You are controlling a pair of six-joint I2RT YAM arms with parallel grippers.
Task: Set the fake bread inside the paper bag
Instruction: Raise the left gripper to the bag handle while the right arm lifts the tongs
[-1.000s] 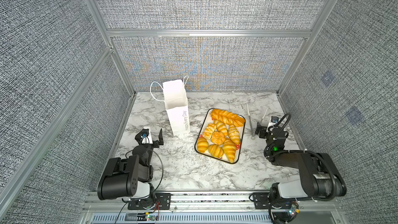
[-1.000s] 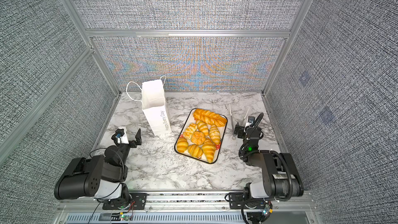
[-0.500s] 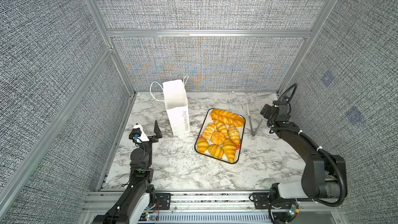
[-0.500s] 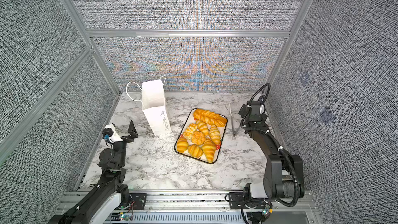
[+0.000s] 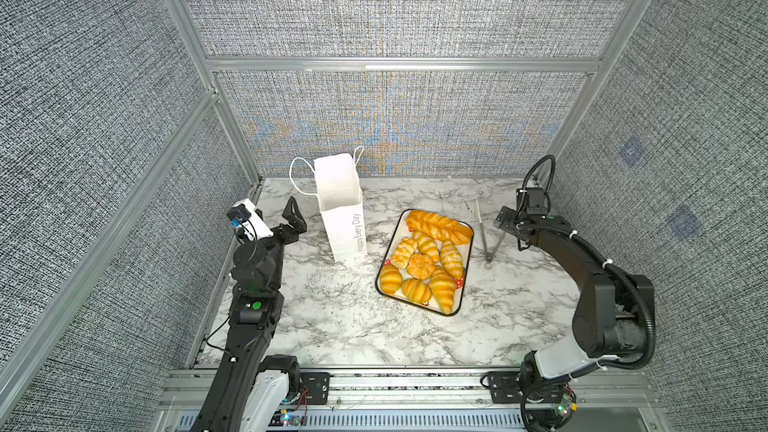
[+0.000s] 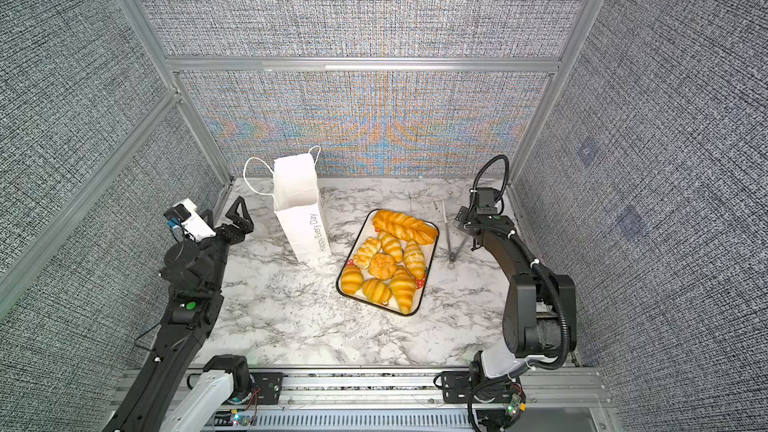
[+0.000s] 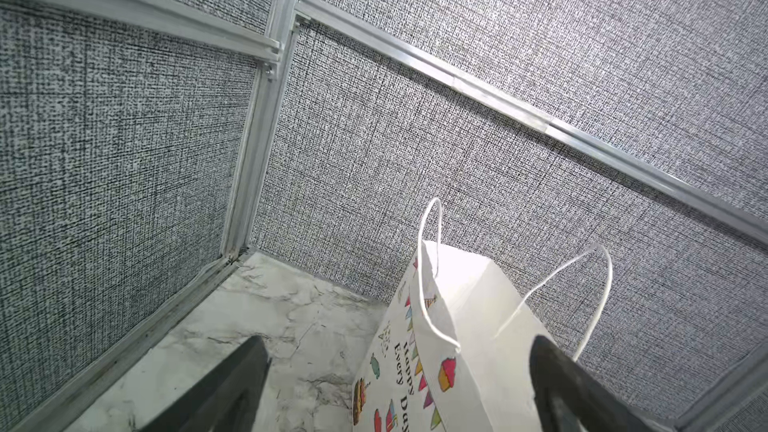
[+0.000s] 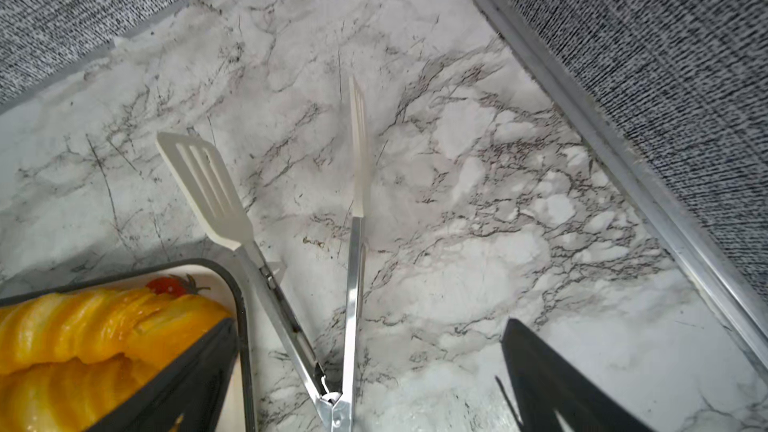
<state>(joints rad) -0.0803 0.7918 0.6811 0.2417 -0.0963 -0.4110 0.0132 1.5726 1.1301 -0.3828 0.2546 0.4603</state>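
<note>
Top views high, sharing whole table [image 5: 332, 326]; wrist views close.

We raise our left arm [image 5: 253, 280] up and forward from its base on the left. Its wrist is lifted and the left gripper [image 6: 226, 218] points ahead, jaws spread wide with nothing between them. Our right arm [image 5: 582, 259] bends at a high elbow and stretches forward on the right, the right gripper [image 8: 365, 351] angled downward, its two dark fingers [image 8: 540, 376] far apart and gripping nothing.
</note>
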